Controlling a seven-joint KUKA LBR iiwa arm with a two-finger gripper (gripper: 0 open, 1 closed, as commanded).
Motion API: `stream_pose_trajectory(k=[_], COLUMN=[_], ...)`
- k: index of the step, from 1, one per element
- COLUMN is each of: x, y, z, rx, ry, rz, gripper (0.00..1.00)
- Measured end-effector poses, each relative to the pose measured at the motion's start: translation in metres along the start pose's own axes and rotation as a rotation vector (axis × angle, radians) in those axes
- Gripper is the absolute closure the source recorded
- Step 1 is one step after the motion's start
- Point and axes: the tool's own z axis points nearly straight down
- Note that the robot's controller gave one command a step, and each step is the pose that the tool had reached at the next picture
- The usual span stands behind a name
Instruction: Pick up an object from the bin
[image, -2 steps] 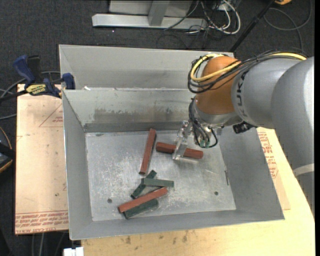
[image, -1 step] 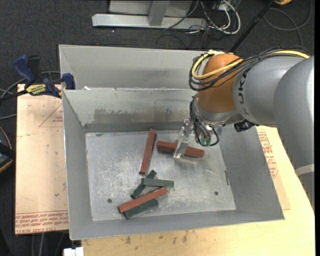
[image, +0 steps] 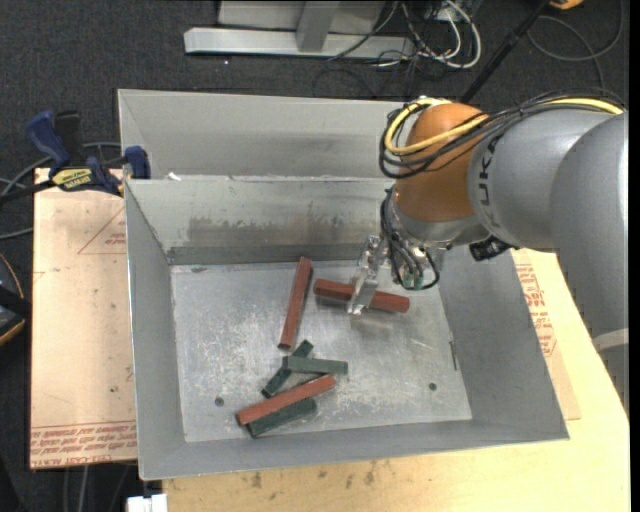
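In the grey bin (image: 218, 330), a heap of dark green bars (image: 303, 367) and one red-brown bar (image: 286, 402) lies at 6 o'clock. A long red-brown bar (image: 295, 300) stands at 11 o'clock. At 1 o'clock the gripper (image: 356, 305) is down on a long red-brown bar (image: 330, 291), crossing its middle. I cannot tell whether it is open or closed.
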Motion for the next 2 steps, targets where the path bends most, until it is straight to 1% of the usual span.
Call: stream_pose_trajectory(k=[2], x=[0.0000], y=[0.0002], z=[-0.0094], rx=[0.000], ry=[0.001], rz=[0.000], gripper=[1.00])
